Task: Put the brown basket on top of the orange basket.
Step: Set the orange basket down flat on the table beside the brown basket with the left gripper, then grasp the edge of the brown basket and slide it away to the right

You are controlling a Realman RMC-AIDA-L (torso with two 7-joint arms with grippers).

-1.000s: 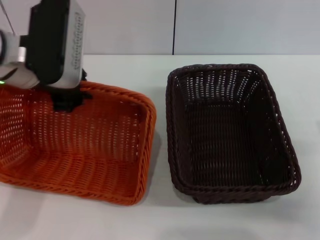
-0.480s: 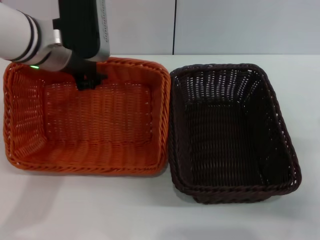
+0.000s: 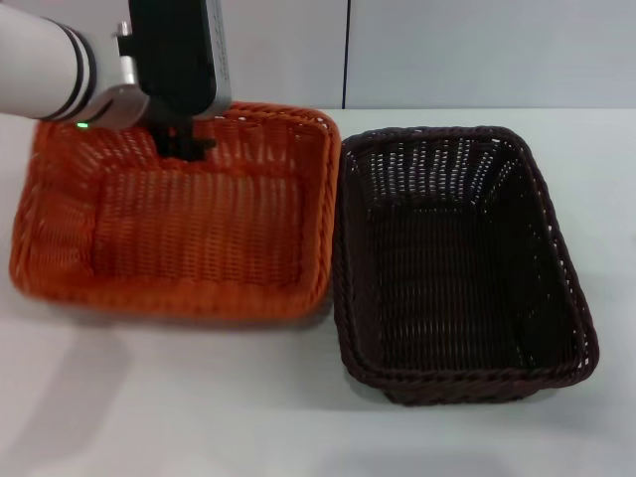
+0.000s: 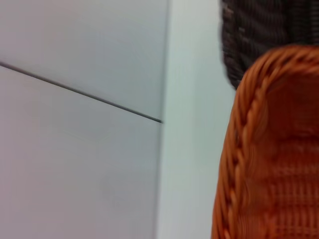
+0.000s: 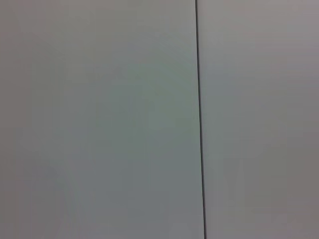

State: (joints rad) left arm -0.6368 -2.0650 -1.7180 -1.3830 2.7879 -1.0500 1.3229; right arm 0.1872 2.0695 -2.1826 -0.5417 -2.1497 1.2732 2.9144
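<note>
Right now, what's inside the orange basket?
Nothing loose shows inside the orange basket: just its woven floor and walls. The left gripper reaches in at the far rim, hiding a small patch there. The brown basket sits beside it, also empty.

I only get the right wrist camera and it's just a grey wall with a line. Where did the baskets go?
Observer: The head view has them. The orange basket is on the white table on the robot's left side, and the brown basket is close beside it on the right.
Operator: Is a hand grabbing one?
Observer: No. The left gripper is on the orange basket's far rim and is opening to let go of it.
Operator: Is the brown one on top yet?
Observer: No. It stands on the table with nothing inside and no gripper near it.
</note>
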